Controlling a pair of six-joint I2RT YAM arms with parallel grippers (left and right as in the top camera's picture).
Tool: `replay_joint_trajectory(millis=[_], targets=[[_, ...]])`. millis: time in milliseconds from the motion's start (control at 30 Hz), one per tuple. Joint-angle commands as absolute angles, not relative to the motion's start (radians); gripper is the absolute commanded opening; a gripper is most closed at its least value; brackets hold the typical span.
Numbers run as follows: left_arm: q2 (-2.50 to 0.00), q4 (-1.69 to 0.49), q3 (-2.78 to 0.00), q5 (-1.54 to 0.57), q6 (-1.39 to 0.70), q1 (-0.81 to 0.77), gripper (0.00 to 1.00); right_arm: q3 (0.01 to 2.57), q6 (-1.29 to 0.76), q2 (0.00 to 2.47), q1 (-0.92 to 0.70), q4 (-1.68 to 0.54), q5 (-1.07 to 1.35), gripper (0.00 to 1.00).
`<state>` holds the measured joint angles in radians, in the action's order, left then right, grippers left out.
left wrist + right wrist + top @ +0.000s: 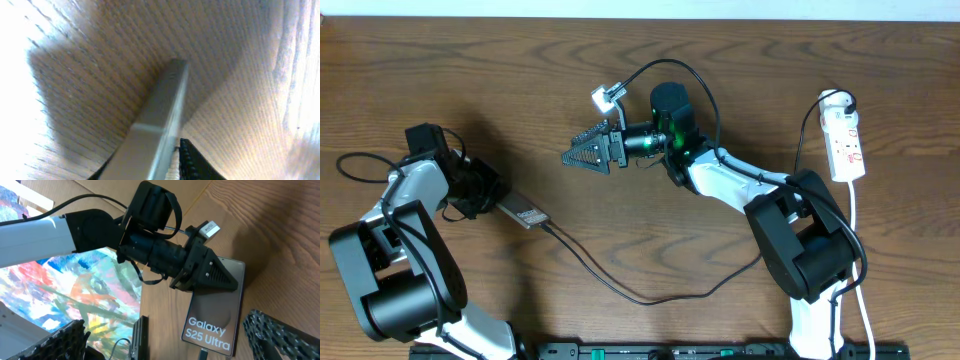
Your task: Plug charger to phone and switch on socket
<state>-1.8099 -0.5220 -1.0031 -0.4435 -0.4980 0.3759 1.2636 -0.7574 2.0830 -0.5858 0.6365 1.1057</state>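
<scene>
Left hand [218, 282] on phone [220, 314] end; right hand [580, 155] well apart

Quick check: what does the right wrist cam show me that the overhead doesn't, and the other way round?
Right wrist only: a sharp view of the white "Galaxy S25 Ultra" lettering on the phone, and a close look at the charger tip at its lower edge. I cannot tell whether it is fully seated.
Overhead only: the socket on the table's right side, the charger's whole cable run, and the right gripper hovering apart from the phone.
Both: the left gripper clamped on the phone, above the wooden table.
</scene>
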Motion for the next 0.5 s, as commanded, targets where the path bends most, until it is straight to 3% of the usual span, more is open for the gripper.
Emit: replay_joint_trajectory(millis=[0, 467], targets=[[-1.813, -0.530, -0.986, -0.430, -0.499, 0.374, 0.29, 1.281, -0.743, 2.068, -0.592, 0.635, 1.109, 0.99], [-1.813, -0.537, -0.986, -0.430, -0.499, 0.374, 0.34, 1.281, -0.743, 2.068, -0.593, 0.632, 1.110, 0.99]])
